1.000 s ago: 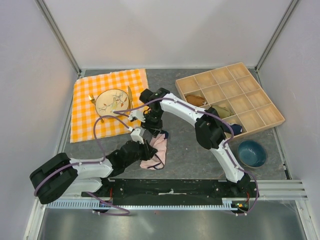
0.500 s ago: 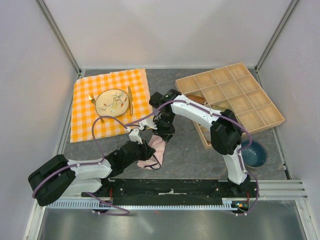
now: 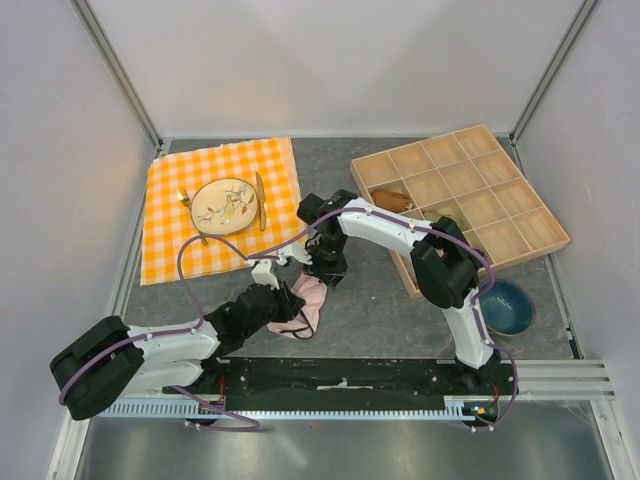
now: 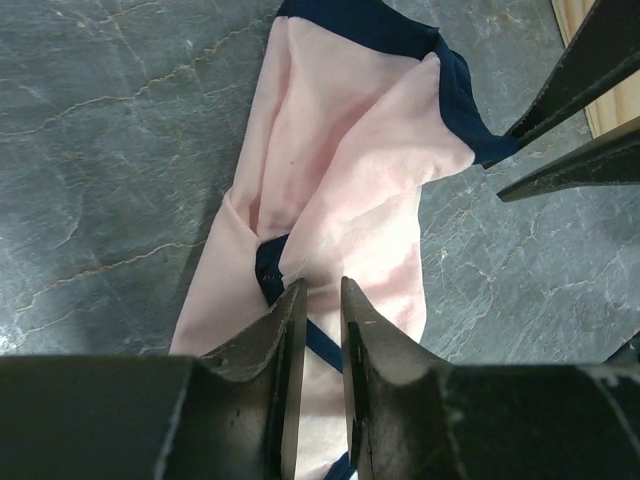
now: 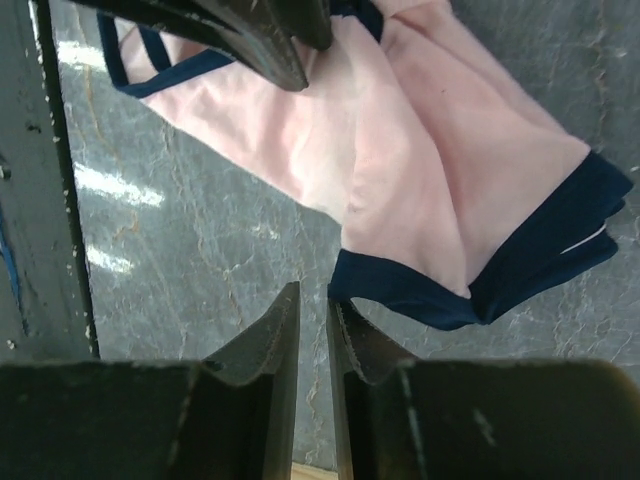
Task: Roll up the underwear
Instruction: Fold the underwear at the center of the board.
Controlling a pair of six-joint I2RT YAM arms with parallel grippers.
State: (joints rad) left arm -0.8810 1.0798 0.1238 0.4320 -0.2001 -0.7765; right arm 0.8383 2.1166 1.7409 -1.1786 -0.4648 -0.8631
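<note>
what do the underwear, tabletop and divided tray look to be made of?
underwear: soft thin fabric, matte pale pink with navy edging; it lies in limp folds and creases.
tabletop: grey, veined, stone-look with a slight sheen; real stone or printed laminate, cannot tell.
divided tray: pale wood by its colour, matte, with thin partition walls.

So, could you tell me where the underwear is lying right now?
In the top view, the underwear lies on the grey table near the front middle, between the left tool and right tool, left of the wooden tray.
</note>
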